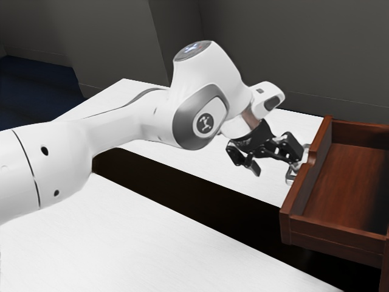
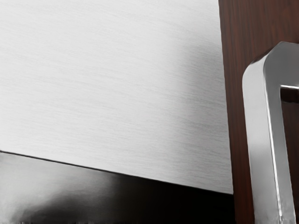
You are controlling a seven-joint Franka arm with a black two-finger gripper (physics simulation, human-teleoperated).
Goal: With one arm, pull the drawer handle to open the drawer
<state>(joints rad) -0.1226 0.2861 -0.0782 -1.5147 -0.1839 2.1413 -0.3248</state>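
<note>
While exterior shows fingers (image 1: 293, 151) apart beside pulled-out drawer (image 1: 331, 230) | wrist: metal handle (image 2: 260, 140) close-up

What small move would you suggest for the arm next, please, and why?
Probably a short pull on the silver handle toward the exterior view's left: the pincer is at the handle, and the wooden drawer is out with its inside showing, but remaining travel is hidden.
</note>
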